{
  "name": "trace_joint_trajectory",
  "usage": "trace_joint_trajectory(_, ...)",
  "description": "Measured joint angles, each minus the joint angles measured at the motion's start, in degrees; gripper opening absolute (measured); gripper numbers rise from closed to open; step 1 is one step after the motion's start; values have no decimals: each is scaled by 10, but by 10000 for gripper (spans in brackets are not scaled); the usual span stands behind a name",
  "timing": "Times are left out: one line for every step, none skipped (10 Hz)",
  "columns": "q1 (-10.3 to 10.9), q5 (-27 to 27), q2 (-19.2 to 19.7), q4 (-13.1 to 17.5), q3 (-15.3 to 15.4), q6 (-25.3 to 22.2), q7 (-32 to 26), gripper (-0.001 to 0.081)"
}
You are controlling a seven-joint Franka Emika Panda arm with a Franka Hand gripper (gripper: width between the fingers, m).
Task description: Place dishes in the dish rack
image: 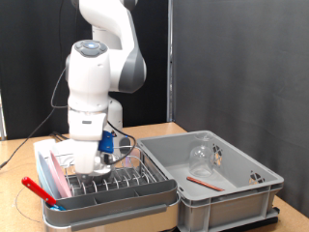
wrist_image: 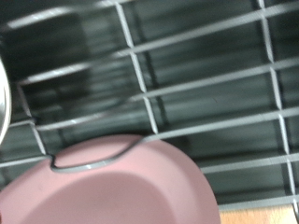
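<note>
The dish rack [image: 126, 184] is a chrome wire rack at the exterior view's lower left. A pink plate [image: 53, 177] leans on edge at the rack's left end. My gripper [image: 100, 164] hangs low over the wires just to the plate's right, its fingertips hidden behind the rack. The wrist view shows no fingers, only rack wires [wrist_image: 206, 84] with the pink plate [wrist_image: 112, 187] close below the camera and a shiny curved rim [wrist_image: 4, 93] at the picture's edge. A clear glass [image: 201, 153] and a thin red utensil [image: 203, 180] lie in the grey tub.
The large grey plastic tub [image: 241, 193] stands right beside the rack, on the exterior view's right. A red piece [image: 35, 187] sticks out at the rack's left corner. Cables trail behind the arm's base. Dark curtains close off the back.
</note>
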Motion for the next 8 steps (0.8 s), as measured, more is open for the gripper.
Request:
trace_joint_trajectory(1, 11, 1, 7, 9, -32, -28, 808)
trace_joint_trajectory(2, 19, 1, 10, 18, -67, -53, 808)
trace_joint_trajectory(4, 24, 0, 12, 27, -110, -75, 808)
trace_joint_trajectory(7, 25, -2, 11, 36, -156, -94, 808)
trace_joint_trajectory(10, 25, -9, 4, 44, -183, -105, 808)
trace_joint_trajectory(12, 23, -18, -10, 51, -201, -116, 808)
trace_joint_trajectory(14, 19, -30, -30, 56, -209, -120, 808)
trace_joint_trajectory(14, 14, -44, -53, 61, -209, -121, 808)
